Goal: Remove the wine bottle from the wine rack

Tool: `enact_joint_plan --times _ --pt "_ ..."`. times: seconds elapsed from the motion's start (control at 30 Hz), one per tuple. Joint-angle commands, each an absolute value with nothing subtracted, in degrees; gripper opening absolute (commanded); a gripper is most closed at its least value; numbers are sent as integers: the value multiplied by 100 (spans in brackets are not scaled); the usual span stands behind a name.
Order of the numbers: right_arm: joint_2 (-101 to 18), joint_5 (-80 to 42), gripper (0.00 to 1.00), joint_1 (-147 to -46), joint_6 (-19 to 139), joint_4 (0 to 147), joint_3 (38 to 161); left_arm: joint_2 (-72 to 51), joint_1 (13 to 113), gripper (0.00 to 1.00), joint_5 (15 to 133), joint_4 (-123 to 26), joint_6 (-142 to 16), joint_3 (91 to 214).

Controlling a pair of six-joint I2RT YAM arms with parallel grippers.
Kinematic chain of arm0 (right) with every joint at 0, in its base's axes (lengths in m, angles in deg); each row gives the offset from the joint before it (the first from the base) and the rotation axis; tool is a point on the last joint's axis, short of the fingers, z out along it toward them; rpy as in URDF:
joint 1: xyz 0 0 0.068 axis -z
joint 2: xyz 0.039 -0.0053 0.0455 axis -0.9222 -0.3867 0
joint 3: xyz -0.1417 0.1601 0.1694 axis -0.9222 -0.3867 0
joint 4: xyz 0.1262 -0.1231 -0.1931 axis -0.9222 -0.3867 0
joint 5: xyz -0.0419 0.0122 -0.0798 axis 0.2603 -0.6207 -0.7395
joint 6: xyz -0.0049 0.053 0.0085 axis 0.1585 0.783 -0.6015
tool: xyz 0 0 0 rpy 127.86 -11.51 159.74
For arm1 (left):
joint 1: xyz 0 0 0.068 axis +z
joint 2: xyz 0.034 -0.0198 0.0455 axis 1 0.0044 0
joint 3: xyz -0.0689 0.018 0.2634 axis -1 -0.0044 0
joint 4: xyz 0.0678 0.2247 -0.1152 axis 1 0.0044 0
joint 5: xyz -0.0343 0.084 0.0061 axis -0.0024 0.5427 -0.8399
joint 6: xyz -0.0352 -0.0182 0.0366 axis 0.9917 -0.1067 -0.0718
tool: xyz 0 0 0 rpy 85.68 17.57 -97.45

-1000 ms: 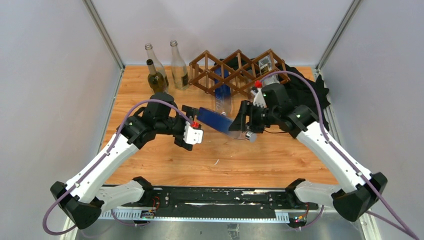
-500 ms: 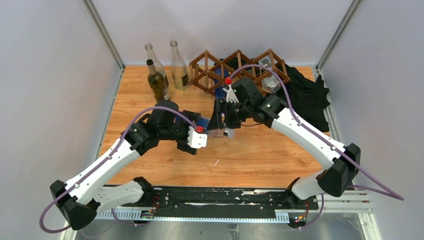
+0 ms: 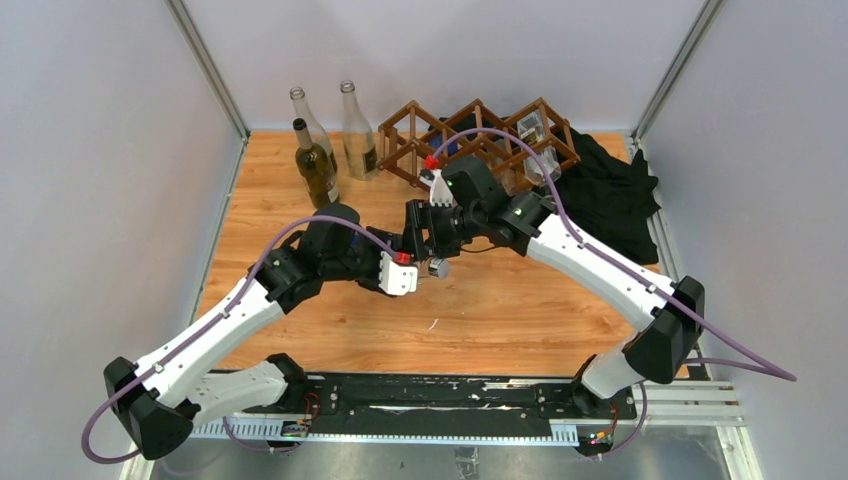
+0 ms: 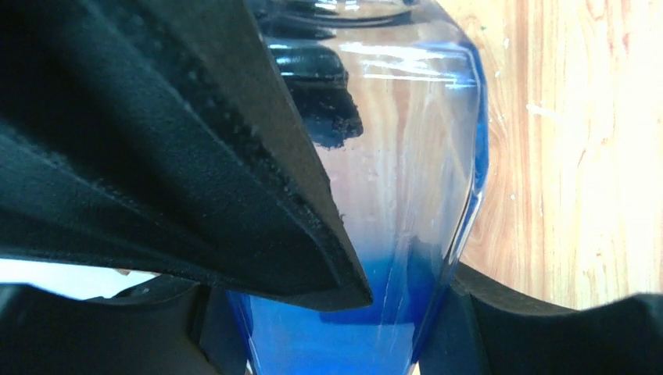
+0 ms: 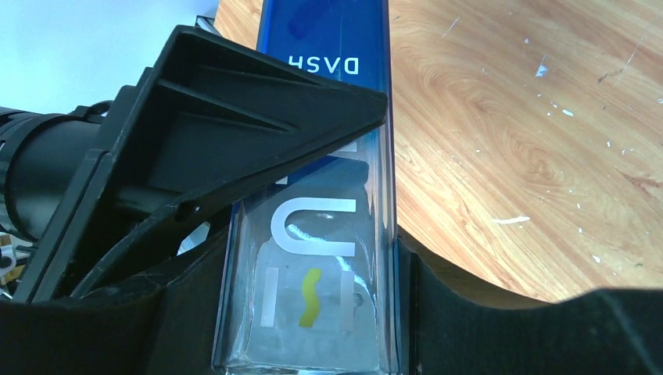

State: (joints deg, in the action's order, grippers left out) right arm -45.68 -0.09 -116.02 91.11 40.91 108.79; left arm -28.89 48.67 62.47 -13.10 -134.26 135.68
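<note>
The wine bottle (image 5: pixel 328 234) is a square, clear and blue glass bottle with white lettering, held level above the table in the middle. My right gripper (image 5: pixel 313 320) is shut on its clear end, one finger pressed to each side. My left gripper (image 4: pixel 336 344) is shut on the blue end (image 4: pixel 391 195), with the glass filling the gap between its fingers. In the top view the two grippers (image 3: pixel 400 270) (image 3: pixel 425 240) meet nose to nose and hide almost all of the bottle. The wine rack (image 3: pixel 480 140), a dark brown lattice, stands behind them at the back.
Three bottles (image 3: pixel 315 165) (image 3: pixel 358 135) (image 3: pixel 300 110) stand upright at the back left. A clear bottle (image 3: pixel 535 150) lies in the rack's right cell. A black cloth (image 3: pixel 610 185) is heaped at the back right. Bare wood (image 3: pixel 500 310) lies in front of the arms.
My right arm has carried the bottle leftward, away from the rack, into the left gripper. The left gripper, open a second ago, has shut on the bottle's blue end.
</note>
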Motion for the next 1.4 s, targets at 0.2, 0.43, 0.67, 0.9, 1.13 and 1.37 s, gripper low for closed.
enact_joint_plan --times 0.2,0.43,0.67,0.9,1.13,1.37 --pt "-4144 -37 72 -11513 8972 5013 11049 -3316 4826 0 6594 -2394 -13173 13131" --pt "-3496 -140 94 -10783 8937 5110 10585 -3211 4835 0 6623 -2475 -11976 13371" --pt "-2603 -158 97 -10104 8813 5326 9783 -2833 5386 0 6087 -2739 -9762 14016" --pt "-1948 -174 98 -10056 8498 6249 8804 -2007 6775 0 4819 -3255 -6749 14744" --pt "-2147 295 99 -10295 8132 7246 8483 -1775 7107 0 3296 -4013 -5333 14757" --pt "-2809 574 99 -11024 7921 7912 8568 -1899 7103 0 2633 -4461 -4712 14818"
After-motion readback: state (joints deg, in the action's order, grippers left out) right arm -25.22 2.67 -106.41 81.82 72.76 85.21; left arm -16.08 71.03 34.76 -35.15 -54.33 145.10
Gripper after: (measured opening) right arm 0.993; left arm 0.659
